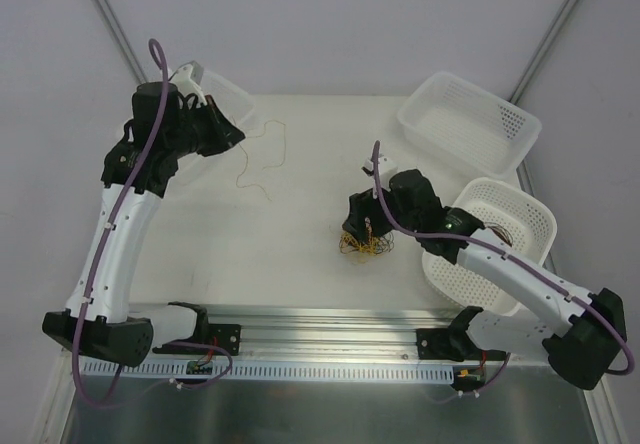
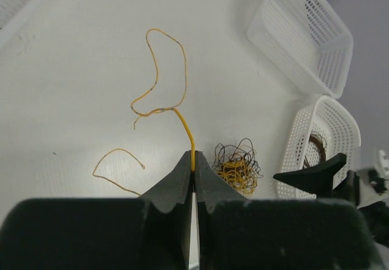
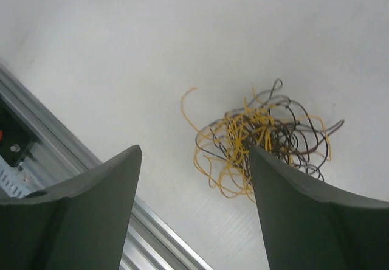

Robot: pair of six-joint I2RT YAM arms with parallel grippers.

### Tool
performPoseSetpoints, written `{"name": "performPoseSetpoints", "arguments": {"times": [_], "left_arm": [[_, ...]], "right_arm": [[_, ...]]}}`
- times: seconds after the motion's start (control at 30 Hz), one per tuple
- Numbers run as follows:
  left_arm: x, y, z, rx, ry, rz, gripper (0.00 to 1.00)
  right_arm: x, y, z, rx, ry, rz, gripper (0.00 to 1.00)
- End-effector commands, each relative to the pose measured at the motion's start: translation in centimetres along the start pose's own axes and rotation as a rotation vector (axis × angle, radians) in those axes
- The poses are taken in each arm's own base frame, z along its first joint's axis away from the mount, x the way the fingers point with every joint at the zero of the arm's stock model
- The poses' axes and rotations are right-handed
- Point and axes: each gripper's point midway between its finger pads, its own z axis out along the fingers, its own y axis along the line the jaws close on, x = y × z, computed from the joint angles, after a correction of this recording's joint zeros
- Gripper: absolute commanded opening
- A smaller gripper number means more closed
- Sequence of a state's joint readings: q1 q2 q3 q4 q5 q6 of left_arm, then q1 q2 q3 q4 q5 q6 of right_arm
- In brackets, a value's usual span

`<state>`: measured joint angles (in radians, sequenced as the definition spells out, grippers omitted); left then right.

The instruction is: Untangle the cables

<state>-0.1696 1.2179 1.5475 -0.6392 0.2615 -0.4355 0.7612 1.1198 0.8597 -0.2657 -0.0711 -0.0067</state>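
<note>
A tangle of thin yellow, brown and black cables point(image 1: 366, 246) lies on the white table point(image 1: 300, 224) right of centre. My right gripper point(image 1: 364, 224) hangs just above it. In the right wrist view the right gripper point(image 3: 194, 151) is open and holds nothing. The tangle point(image 3: 261, 136) lies past its right finger point(image 3: 298, 203). One separate yellow cable point(image 1: 256, 164) trails in loops over the table at the back left. My left gripper point(image 2: 194, 158) is shut on that yellow cable point(image 2: 168, 69) partway along. The left gripper point(image 1: 236, 136) sits at the back left.
A white mesh basket point(image 1: 470, 119) stands at the back right. A second basket point(image 1: 505, 229), holding a brown wire coil point(image 2: 315, 146), stands at the right edge. A clear tub point(image 1: 215, 89) sits behind the left gripper. A metal rail point(image 1: 330, 334) runs along the near edge.
</note>
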Motion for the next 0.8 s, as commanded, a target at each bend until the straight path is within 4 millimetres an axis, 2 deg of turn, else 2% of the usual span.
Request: {"name": "performPoseSetpoints", "arguments": {"times": [0.0,0.13,0.2,0.23,0.33,0.47,0.57,0.77], "left_arm": [[2.5,-2.9,-0.8,0.138,0.061,0.068,0.00],[5.3,-4.0,-0.4,0.156,0.116,0.060,0.00],[6.0,-4.9,-0.2,0.163,0.126,0.016,0.00],[7.1,-5.5,0.2,0.171,0.147,0.002,0.00],[8.4,-6.7,0.9,0.187,0.168,-0.072,0.00],[9.2,-7.8,1.4,0.188,0.172,-0.109,0.00],[9.4,-9.1,1.5,0.212,0.168,-0.142,0.00],[9.2,-10.1,1.7,0.227,0.147,-0.168,0.00]], "right_arm": [[-5.3,3.5,-3.5,-0.108,-0.128,-0.090,0.76],[-9.3,6.3,-5.0,-0.197,-0.249,-0.112,0.78],[-10.7,8.0,-5.3,-0.249,-0.290,-0.122,0.78],[-11.1,8.4,-5.3,-0.261,-0.306,-0.127,0.78],[-12.9,10.0,-5.0,-0.301,-0.372,-0.148,0.78],[-13.8,11.1,-4.4,-0.326,-0.392,-0.159,0.78],[-14.1,11.7,-3.8,-0.344,-0.390,-0.166,0.78],[-15.2,12.8,-2.6,-0.376,-0.405,-0.172,0.77]]}}
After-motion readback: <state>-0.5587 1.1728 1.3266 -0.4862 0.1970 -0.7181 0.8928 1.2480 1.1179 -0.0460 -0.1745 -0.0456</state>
